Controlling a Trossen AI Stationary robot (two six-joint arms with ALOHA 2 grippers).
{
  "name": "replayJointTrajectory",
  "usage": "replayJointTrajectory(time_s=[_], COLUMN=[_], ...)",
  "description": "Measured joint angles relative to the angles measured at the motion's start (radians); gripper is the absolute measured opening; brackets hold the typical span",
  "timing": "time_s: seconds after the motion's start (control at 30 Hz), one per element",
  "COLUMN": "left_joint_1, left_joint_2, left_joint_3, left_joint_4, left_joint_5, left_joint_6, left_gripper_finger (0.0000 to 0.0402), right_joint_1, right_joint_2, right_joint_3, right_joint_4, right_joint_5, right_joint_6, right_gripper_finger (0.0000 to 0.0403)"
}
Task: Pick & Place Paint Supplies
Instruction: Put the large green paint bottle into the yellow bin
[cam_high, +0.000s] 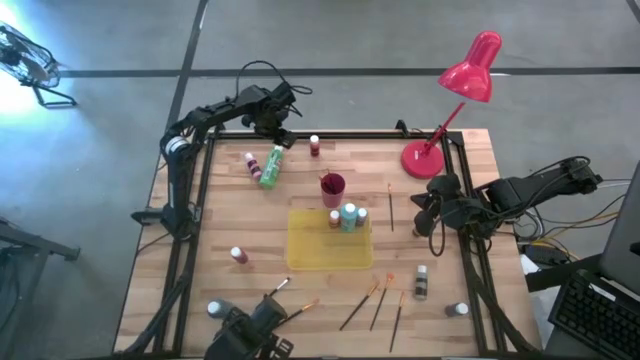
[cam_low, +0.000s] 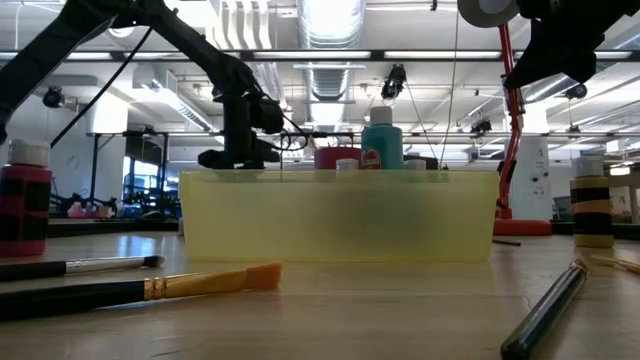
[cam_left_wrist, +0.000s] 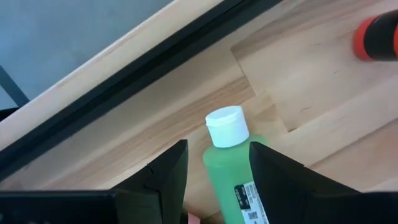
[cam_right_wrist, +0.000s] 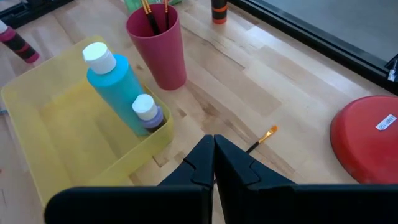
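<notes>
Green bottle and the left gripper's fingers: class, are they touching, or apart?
Cannot tell. In the left wrist view the left gripper straddles the lying green bottle, fingers close on each side, but no gap or contact shows plainly.

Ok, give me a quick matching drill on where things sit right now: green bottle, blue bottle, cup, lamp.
Things:
1. green bottle
2. blue bottle
3. cup
4. lamp

Places:
A. standing inside the yellow tray
B. at the table's far right corner
C. lying on the wood between the left gripper's open fingers
D. upright on the wood just beyond the tray, brushes in it

Pairs: 1-C, 2-A, 3-D, 4-B
</notes>
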Motion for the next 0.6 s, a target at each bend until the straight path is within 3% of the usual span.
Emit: replayJointTrajectory(time_s=[0.2, 0.6], left_joint_1=[0.000, -0.002], left_joint_2=[0.000, 0.001], left_joint_3=[-0.047, -0.057], left_joint_4=[0.074, 0.104], left_joint_5=[0.052, 0.046], left_joint_6=[-0.040, -0.056], left_gripper_finger=[0.0177, 0.0177], right_joint_1=[0.000, 0.000], right_joint_2=[0.000, 0.000], right_joint_3=[-0.002, -0.005], right_joint_4=[0.000, -0.001], right_joint_5=[0.000, 0.000], right_joint_6=[0.000, -0.001], right_gripper_finger=[0.0008, 0.0008])
